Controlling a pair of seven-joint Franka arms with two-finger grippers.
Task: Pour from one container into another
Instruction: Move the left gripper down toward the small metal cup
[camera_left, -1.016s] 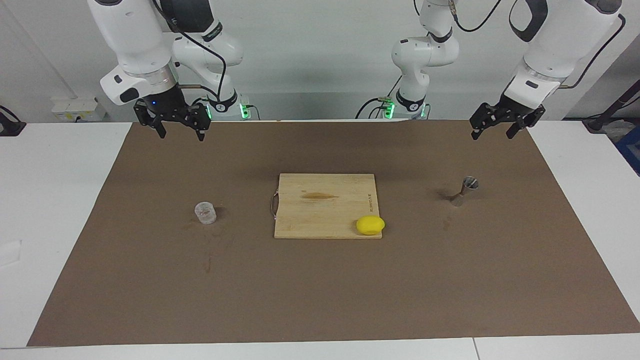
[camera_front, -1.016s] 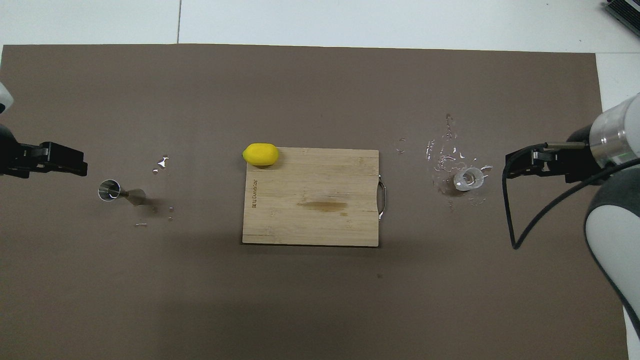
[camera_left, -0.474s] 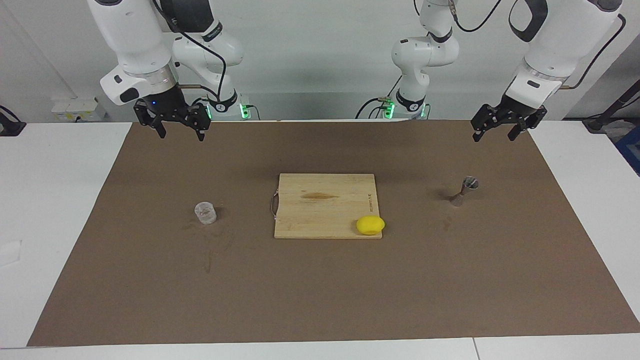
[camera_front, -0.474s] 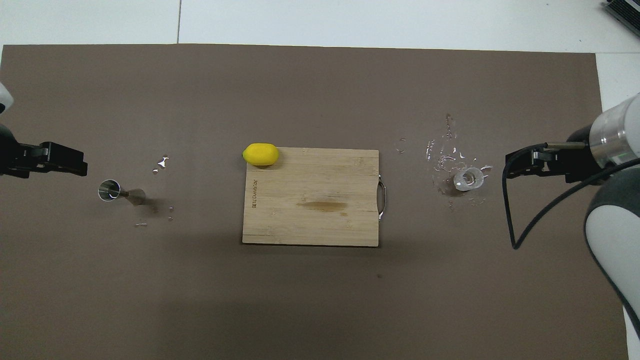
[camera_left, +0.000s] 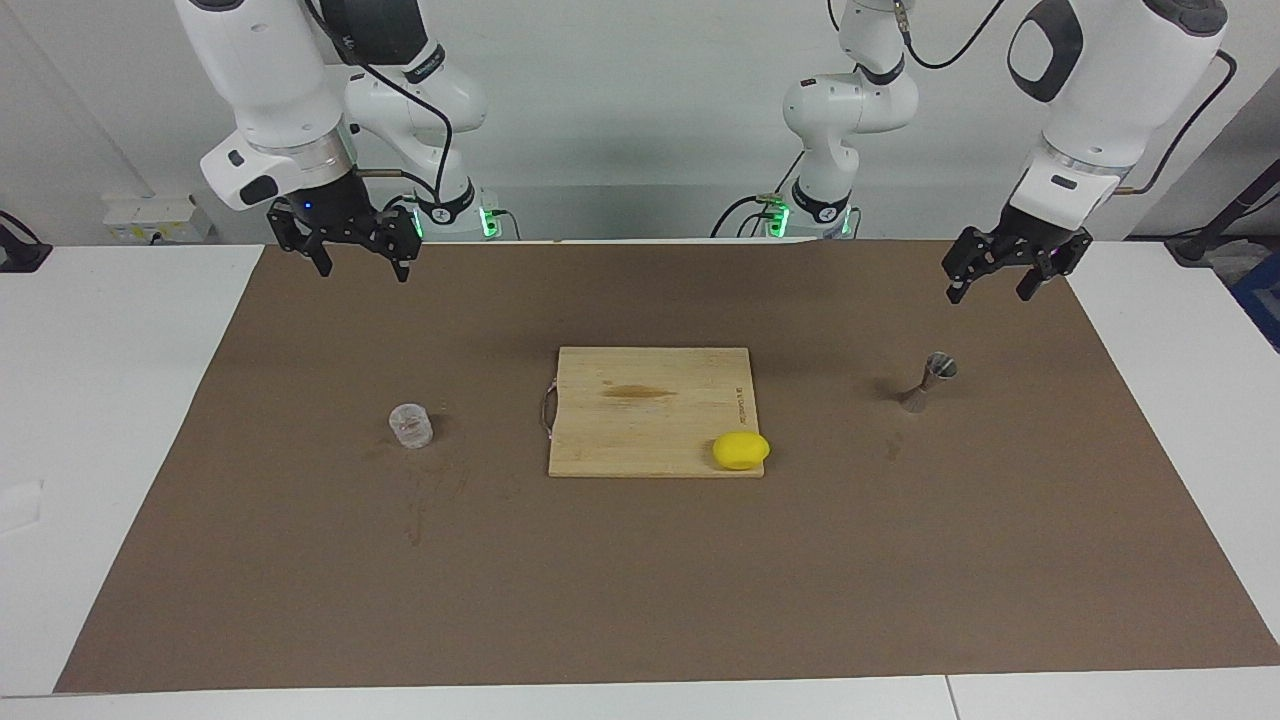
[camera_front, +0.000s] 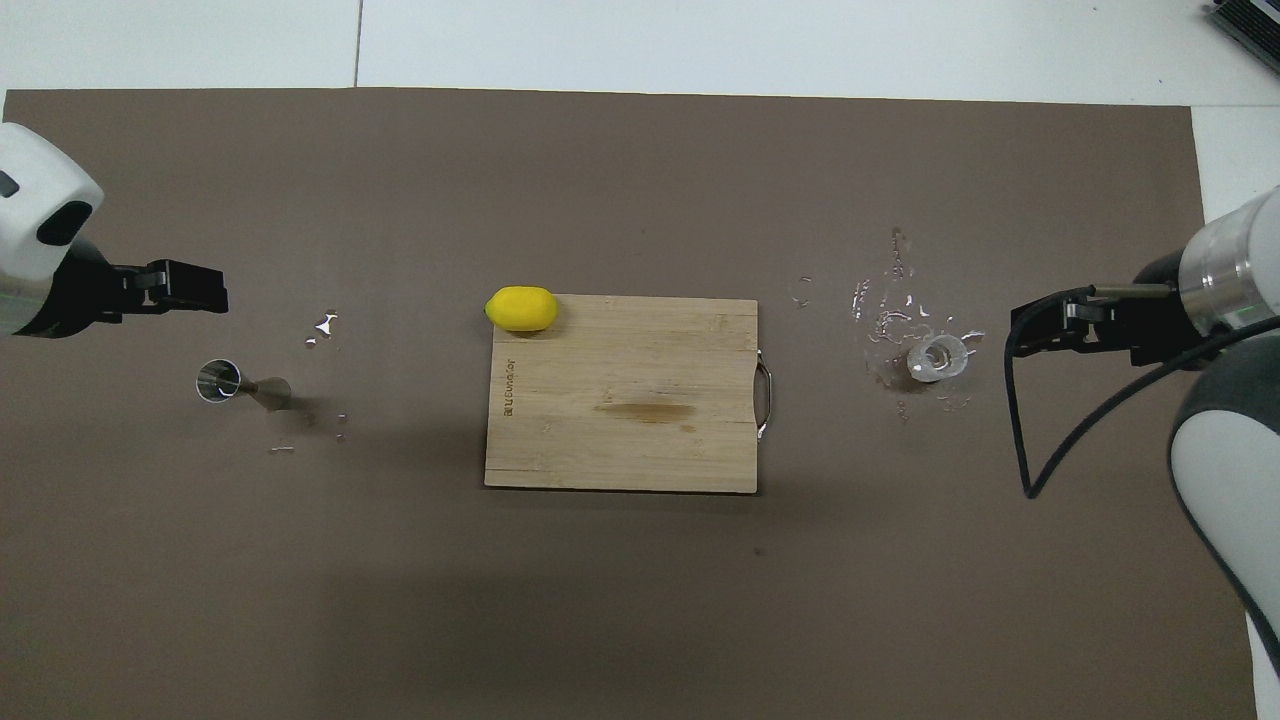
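On brown mat (camera_left: 640, 580), clear cylindrical glass cup (camera_left: 411, 425), silvery hourglass jigger (camera_left: 928, 381) — left claw (camera_left: 993, 279), right claw (camera_left: 357, 256) wide, empty

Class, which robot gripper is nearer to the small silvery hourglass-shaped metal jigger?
Left. The left gripper hangs above the mat beside the small silvery hourglass-shaped metal jigger; the right gripper is at the other end, near the clear glass cup.

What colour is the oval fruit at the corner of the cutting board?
Bright yellow: the lemon shows best in the overhead view, at the cutting board's corner.

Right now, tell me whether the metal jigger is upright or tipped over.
Upright. The jigger stands on its lower cone on the brown mat, its open top cone facing up; the overhead view looks down into its round mouth.
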